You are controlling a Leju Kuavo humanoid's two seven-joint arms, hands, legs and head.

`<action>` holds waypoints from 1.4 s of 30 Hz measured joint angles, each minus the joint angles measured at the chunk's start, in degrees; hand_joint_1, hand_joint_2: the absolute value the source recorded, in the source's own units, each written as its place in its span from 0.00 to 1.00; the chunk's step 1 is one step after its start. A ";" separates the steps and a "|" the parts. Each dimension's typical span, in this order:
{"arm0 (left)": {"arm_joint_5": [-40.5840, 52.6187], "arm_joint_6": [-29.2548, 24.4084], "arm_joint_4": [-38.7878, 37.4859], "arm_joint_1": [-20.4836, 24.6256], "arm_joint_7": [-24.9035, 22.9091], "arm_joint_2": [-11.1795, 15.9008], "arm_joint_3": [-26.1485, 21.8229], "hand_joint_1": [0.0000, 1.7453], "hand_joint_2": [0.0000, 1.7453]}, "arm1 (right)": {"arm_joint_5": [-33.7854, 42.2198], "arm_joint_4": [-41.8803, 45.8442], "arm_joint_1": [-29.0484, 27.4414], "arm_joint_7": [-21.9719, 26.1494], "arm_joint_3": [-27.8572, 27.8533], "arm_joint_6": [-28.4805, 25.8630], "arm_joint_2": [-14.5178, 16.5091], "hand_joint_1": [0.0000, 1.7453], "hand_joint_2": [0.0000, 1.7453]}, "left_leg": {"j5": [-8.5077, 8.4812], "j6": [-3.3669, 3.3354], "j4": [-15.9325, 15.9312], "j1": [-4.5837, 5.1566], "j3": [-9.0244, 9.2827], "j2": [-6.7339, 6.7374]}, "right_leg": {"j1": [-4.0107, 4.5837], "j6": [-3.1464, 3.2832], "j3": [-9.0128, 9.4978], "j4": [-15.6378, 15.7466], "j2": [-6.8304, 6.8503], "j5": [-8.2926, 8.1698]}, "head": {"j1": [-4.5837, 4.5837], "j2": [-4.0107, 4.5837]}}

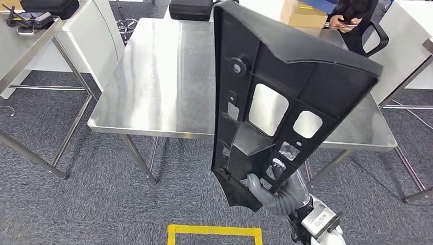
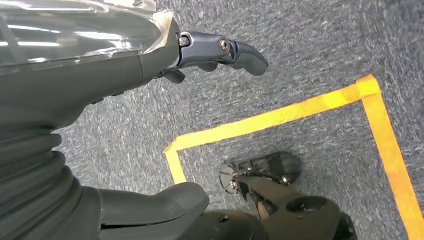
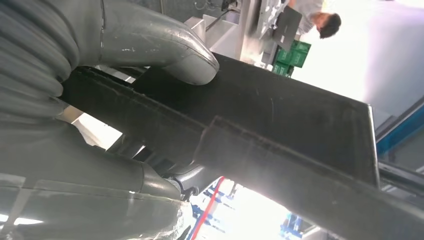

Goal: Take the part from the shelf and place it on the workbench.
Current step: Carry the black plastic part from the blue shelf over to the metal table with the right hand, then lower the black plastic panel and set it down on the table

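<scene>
Right hand point(image 1: 278, 196) (gripping) under part point(image 1: 286, 97)

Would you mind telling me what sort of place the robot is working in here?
Probably a workshop or robotics lab: steel workbench, yellow floor tape on grey carpet, right hand holding a black moulded part.

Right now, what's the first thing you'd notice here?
A big black part stands upright in the middle of the head view, gripped at its lower end by the right hand. Behind it is a shiny steel table, with yellow tape on the carpet below.
</scene>
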State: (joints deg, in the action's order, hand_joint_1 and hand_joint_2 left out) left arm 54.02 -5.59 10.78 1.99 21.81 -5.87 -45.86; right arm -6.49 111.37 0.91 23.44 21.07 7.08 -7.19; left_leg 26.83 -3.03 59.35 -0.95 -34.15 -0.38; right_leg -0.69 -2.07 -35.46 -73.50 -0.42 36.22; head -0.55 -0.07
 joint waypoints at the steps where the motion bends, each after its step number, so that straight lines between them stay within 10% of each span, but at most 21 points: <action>1: -0.01 -0.01 0.00 -0.04 0.01 -0.01 0.00 0.00 1.00 | -0.01 -0.03 -0.01 -0.01 0.01 0.00 -0.01 1.00 1.00 | 0.64 -0.01 0.00 0.02 0.65 -0.14 | -0.01 0.09 -1.75 -0.80 0.00 1.38 | 0.00 0.00; 3: -0.01 -0.01 0.00 -0.10 0.01 -0.04 0.00 0.00 1.00 | -0.01 -0.08 -0.02 -0.01 0.01 0.00 -0.03 1.00 1.00 | 2.03 0.14 0.00 0.03 2.35 -0.41 | -0.03 -0.51 -2.80 2.72 0.02 1.06 | 0.02 0.00; 6: -0.01 -0.01 0.02 -0.13 0.00 -0.08 0.00 0.00 1.00 | -0.02 -0.24 -0.02 -0.02 0.02 0.00 -0.03 1.00 1.00 | 4.50 0.85 -0.02 0.16 4.90 -0.55 | 0.07 -1.88 -1.45 12.02 0.65 -7.21 | 0.04 0.00; 10: -0.01 -0.02 0.09 0.06 0.01 -0.05 -0.01 0.00 1.00 | -0.01 -0.36 0.25 -0.03 0.04 0.00 0.00 1.00 1.00 | 5.26 2.26 1.62 0.27 6.79 -0.22 | 0.19 0.67 1.62 13.98 0.73 -9.46 | -0.01 0.00; 13: -0.01 -0.05 0.11 0.39 0.01 -0.17 0.01 0.00 1.00 | 0.00 -0.35 0.61 -0.01 0.05 0.02 0.10 1.00 1.00 | 5.26 2.82 10.16 0.20 1.40 0.15 | -0.16 2.25 3.33 14.34 0.47 -8.34 | -0.21 0.00; 17: -0.02 -0.07 0.11 0.00 0.01 -0.23 0.00 0.00 1.00 | -0.01 -0.39 0.54 -0.01 0.08 0.15 0.13 1.00 1.00 | 10.63 3.14 16.03 0.20 -7.05 0.16 | -0.02 2.69 5.49 14.33 -0.04 -6.08 | -0.32 0.00; 22: -0.08 -0.13 0.10 -0.25 -0.01 -0.02 0.01 0.00 1.00 | -0.03 -0.58 0.65 -0.08 0.17 0.36 0.15 1.00 1.00 | -1.11 1.40 3.21 0.97 -5.85 -0.13 | 0.22 1.70 9.33 14.70 -0.43 -2.30 | -0.25 0.00; 25: -0.10 -0.27 0.15 -0.23 -0.02 0.05 -0.01 0.00 1.00 | -0.10 -0.68 0.76 -0.24 0.28 0.38 0.16 1.00 1.00 | -1.30 0.44 1.49 1.15 -3.88 -0.60 | 0.37 0.20 10.86 13.89 -0.61 -2.48 | -0.24 0.00; 29: -0.18 -0.35 0.17 -0.09 -0.02 0.04 -0.02 0.00 1.00 | -0.79 -0.86 1.23 -0.75 0.50 0.32 0.15 1.00 1.00 | 0.00 -0.57 0.51 0.74 -0.51 -0.67 | 0.15 -0.41 4.88 3.97 -0.27 -2.54 | 0.14 0.01; 33: -0.02 -0.74 0.17 -0.12 -0.53 -0.15 -0.02 0.00 1.00 | -7.27 -2.57 3.24 -3.49 1.95 -1.25 0.30 1.00 1.00 | 2.39 -0.33 0.42 0.55 2.32 -1.01 | -0.21 -0.50 -2.48 2.20 -0.19 3.19 | 0.16 0.00; 36: 0.80 -1.38 0.17 0.00 -1.23 -0.30 0.02 0.00 1.00 | -16.19 -6.70 7.76 -6.50 4.65 -5.00 0.97 1.00 1.00 | 4.58 0.43 0.47 0.46 4.73 -1.11 | -0.44 -3.01 -2.57 10.30 0.17 -5.30 | 0.22 0.00; 37: 1.19 -1.50 0.17 0.13 -1.36 -0.32 0.05 0.00 1.00 | -18.80 -8.41 9.64 -7.30 5.79 -6.23 1.31 1.00 1.00 | 5.20 0.81 0.49 0.51 5.19 -1.09 | -0.29 -2.89 -2.17 11.87 0.28 -8.51 | 0.22 0.00; 42: 3.20 -1.54 0.17 1.30 -3.40 -0.46 0.80 0.00 1.00 | -23.92 -17.16 21.73 -12.08 12.49 -8.02 5.06 1.00 1.00 | 6.53 2.32 2.55 0.42 5.00 -0.49 | -0.32 0.74 -0.48 13.16 -0.12 -10.57 | 0.05 0.00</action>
State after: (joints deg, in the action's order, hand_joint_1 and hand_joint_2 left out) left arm 57.22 -7.13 10.95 3.30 18.41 -6.34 -45.06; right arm -30.40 94.21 22.64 11.36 33.56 -0.94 -2.13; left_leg 33.36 -0.70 61.90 -0.54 -29.15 -0.87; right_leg -1.01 -1.34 -35.94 -60.33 -0.53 25.65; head -0.50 -0.07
